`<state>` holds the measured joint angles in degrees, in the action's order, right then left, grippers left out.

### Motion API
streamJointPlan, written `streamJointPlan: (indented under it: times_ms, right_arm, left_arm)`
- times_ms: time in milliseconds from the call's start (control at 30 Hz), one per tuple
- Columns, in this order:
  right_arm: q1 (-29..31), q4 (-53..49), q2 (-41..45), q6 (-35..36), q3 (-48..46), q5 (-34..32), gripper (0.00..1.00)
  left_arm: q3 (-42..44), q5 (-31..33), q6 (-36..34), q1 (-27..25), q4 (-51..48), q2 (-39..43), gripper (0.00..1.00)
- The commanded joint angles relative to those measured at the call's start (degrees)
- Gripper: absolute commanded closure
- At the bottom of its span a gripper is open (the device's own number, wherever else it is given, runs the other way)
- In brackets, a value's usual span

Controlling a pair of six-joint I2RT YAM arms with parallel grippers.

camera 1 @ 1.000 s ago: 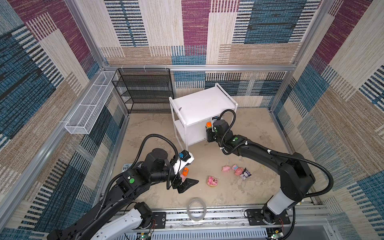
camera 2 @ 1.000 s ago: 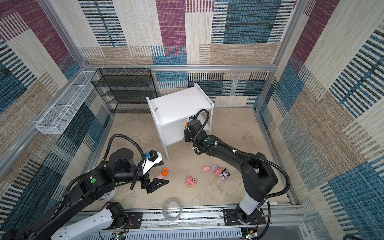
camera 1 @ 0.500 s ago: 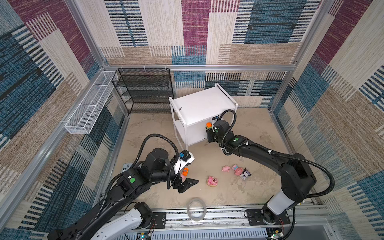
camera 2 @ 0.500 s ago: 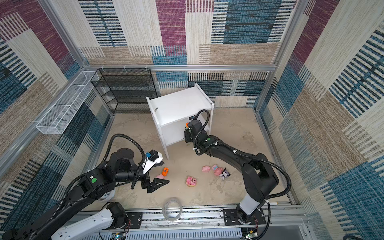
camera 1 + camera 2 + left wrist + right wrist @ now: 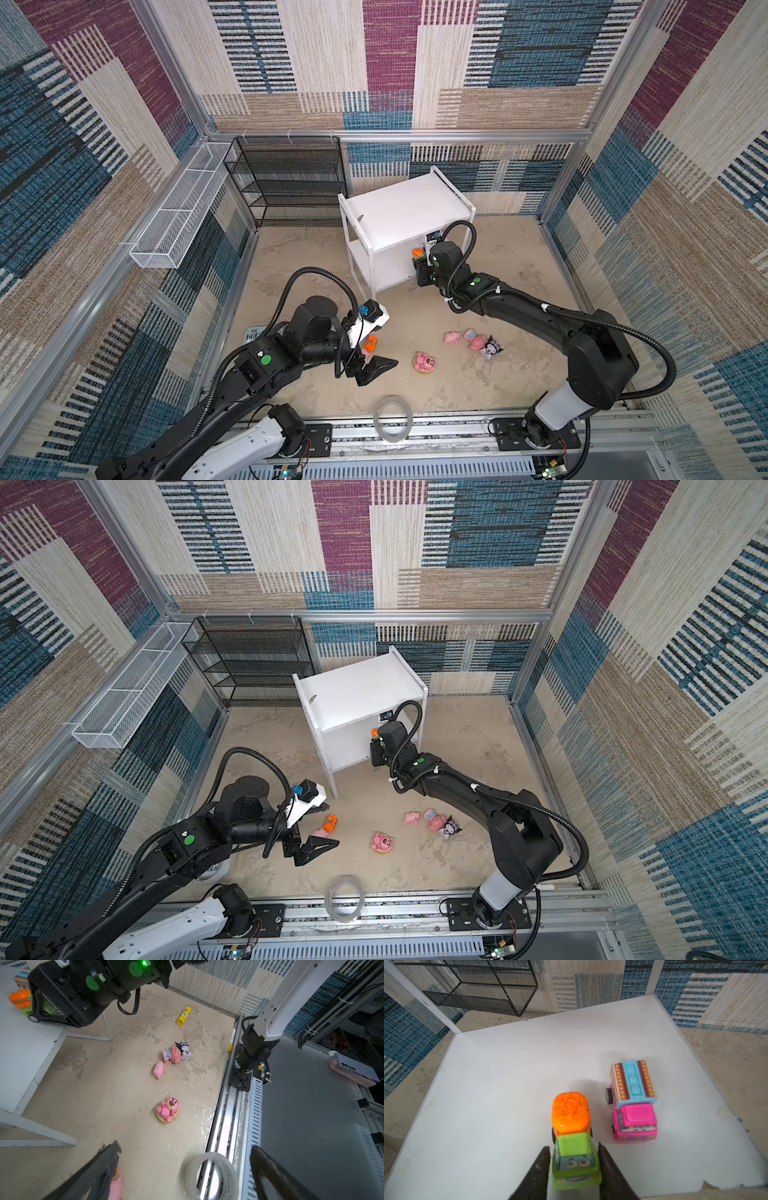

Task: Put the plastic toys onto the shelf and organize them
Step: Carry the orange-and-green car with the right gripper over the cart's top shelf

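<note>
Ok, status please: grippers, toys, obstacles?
Left gripper open, empty. Right gripper astride green-orange car on shelf, grip unclear. Pink car beside it. Tape roll on floor.

You have two cars upright on the lower board of the white shelf (image 5: 498, 1095): the green-orange car (image 5: 574, 1136) and, just beside it, the pink-multicolour car (image 5: 632, 1103). On the floor (image 5: 116, 1088) before the shelf lie the orange car (image 5: 330, 823), the pink bear (image 5: 168, 1108) on its back, a pink pig (image 5: 159, 1069), and a pink figure (image 5: 172, 1054) against the black-white figure (image 5: 185, 1051).
</note>
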<state>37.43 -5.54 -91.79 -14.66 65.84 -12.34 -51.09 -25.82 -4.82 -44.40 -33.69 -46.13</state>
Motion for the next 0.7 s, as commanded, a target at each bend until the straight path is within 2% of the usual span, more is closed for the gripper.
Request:
streamJointPlan:
  times_ms: [0, 467, 667]
  right_arm:
    - [0.04, 2.11, 0.58, 0.34, -0.28, 0.51, 0.60]
    - [0.06, 3.42, 4.34, 0.13, -4.22, 1.46, 0.58]
    - [0.06, 3.91, 4.42, 0.35, -4.93, 2.52, 0.67]
  left_arm:
    - [0.00, -0.37, -0.89, 0.02, 1.00, -0.12, 0.01]
    - [-0.41, -0.82, -1.22, 0.11, 1.09, -1.17, 0.01]
    - [-0.35, -0.69, -1.24, 0.16, 1.12, -1.07, 0.01]
